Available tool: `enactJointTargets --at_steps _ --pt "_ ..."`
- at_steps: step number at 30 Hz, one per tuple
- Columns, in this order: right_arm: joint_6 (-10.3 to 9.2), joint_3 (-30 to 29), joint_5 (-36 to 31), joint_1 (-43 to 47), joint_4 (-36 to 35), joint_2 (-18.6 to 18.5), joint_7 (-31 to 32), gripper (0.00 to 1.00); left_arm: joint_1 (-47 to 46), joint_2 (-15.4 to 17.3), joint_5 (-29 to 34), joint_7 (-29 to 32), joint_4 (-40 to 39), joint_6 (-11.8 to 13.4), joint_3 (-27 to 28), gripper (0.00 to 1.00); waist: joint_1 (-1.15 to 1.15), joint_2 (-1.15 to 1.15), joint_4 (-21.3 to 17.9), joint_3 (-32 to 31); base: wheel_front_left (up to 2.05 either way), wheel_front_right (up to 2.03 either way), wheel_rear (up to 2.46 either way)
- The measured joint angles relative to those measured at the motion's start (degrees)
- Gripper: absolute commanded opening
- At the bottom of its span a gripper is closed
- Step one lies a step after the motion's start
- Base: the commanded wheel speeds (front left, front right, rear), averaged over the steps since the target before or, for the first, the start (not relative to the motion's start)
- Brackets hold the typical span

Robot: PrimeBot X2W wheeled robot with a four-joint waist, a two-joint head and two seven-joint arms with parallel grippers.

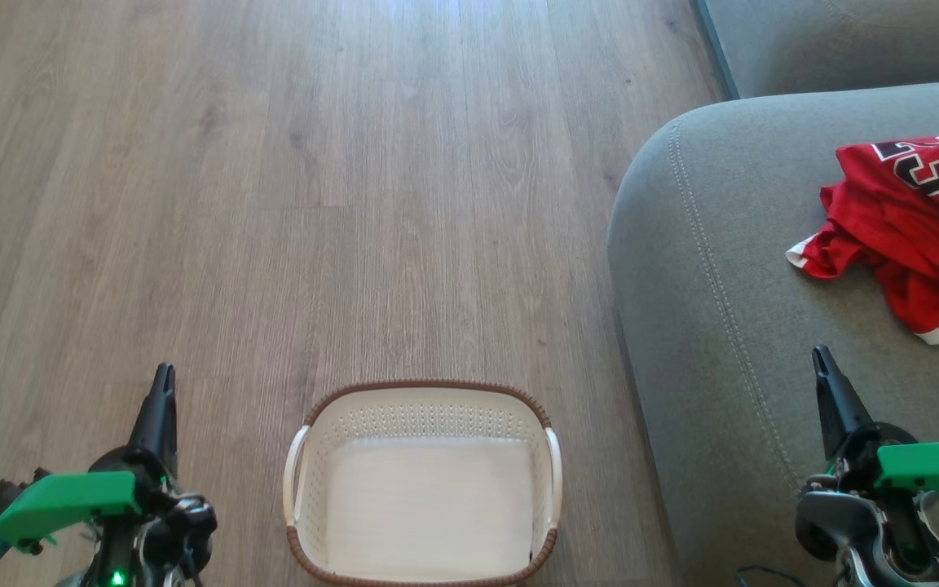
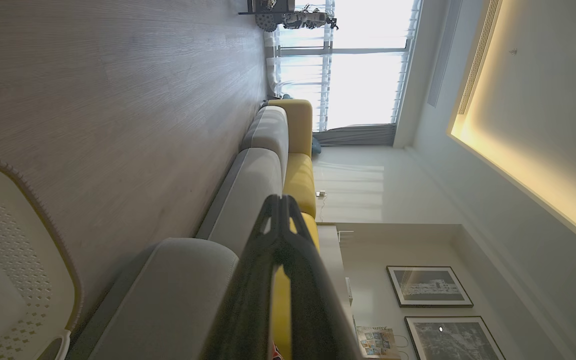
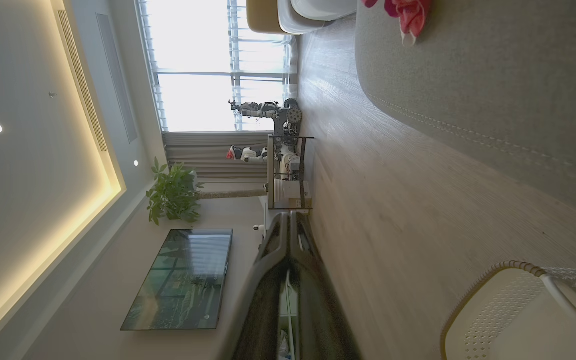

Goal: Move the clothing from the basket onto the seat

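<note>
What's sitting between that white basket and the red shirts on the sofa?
In the head view, only bare wood floor and the stitched edge of the grey seat lie between the basket and the clothing.

A: Where can a gripper pass here?
B: Over the wooden floor (image 1: 274,204) ahead and to the left, which lies open. The basket (image 1: 425,416) has its mouth open to above.
A: And what stands in the way?
B: On the right the seat (image 1: 706,342) rises, just beside the basket. The clothing (image 1: 901,220) lies on its far right part; its near part is bare.
</note>
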Motion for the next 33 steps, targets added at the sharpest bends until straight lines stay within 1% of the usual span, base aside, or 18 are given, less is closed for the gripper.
enactJointTargets --at_steps 33 --pt "0.00 -0.2 0.0 0.0 0.0 0.2 0.5 0.00 0.0 -0.1 0.0 0.0 0.0 0.0 0.1 0.00 0.00 0.00 0.0 0.0 0.00 0.00 0.00"
